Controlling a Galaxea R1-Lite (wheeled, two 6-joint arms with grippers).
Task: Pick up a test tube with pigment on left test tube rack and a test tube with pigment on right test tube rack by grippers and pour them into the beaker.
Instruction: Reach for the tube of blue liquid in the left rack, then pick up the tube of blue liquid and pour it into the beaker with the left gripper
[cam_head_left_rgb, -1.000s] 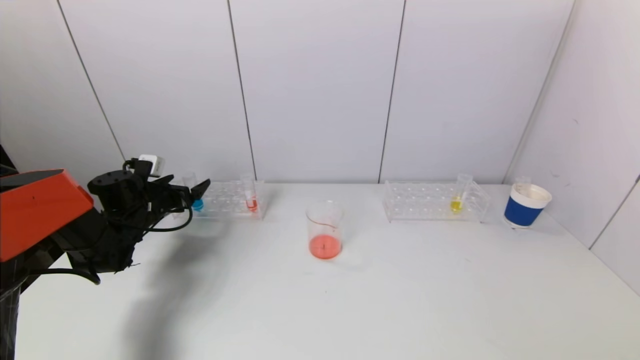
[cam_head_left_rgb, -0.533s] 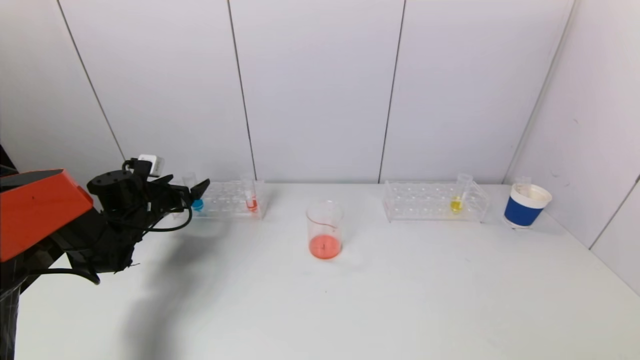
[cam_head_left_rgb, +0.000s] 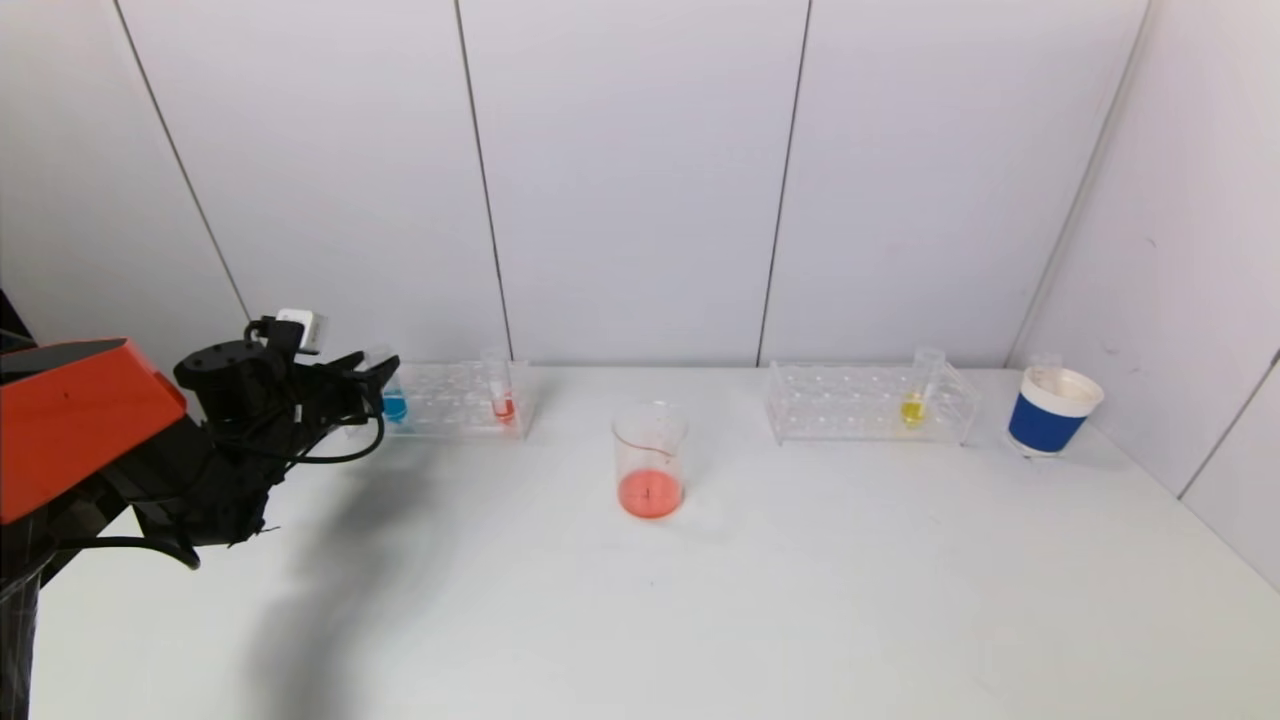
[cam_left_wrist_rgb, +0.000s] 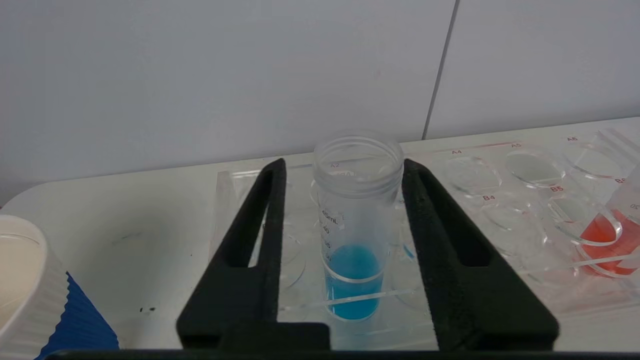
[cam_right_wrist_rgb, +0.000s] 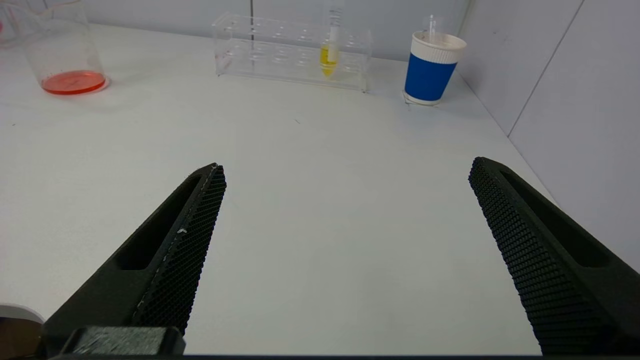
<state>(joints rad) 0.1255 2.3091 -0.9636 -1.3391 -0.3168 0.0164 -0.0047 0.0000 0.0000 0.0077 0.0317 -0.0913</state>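
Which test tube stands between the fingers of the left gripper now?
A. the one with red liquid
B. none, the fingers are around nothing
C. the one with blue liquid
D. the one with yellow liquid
C: in the left wrist view the left gripper has one finger on each side of the blue test tube, which sits upright in the left rack.

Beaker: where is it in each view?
Head: beaker at table centre, between the two racks.
Left wrist: not in it.
Right wrist: upper left corner, partly cropped.
Shared landmark: yellow tube, seen in head and right wrist views.
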